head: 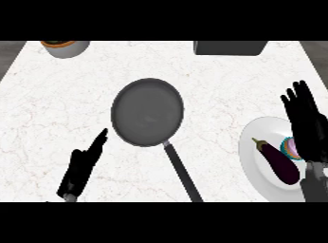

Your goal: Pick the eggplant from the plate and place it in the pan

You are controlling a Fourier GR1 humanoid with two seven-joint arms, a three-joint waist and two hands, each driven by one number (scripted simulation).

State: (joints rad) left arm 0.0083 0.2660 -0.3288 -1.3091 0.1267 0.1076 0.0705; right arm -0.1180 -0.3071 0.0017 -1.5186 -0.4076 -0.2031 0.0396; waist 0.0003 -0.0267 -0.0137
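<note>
While the right robot hand (pixel 310 130), fingers straight and holding nothing, hovers over the white plate (pixel 265 129), the dark purple, elongated eggplant (pixel 280 163) with its green stem lies on it, apart from the grey pan (pixel 147 111).

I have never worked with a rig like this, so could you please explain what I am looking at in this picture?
The one picture is taken from the robot's head, looking steeply down at a white counter. The two black shapes on grey forearms, coming in from below, are its hands. The left robot hand is open at the lower left. The right robot hand is open too, fingers straight, over the right part of a white plate. On that plate lies a dark eggplant, beside a small colourful item that the hand partly hides. In the middle sits an empty grey pan, its handle pointing toward the lower edge. At the far edge are a grey container and a dark box. Neither hand holds anything.
</note>
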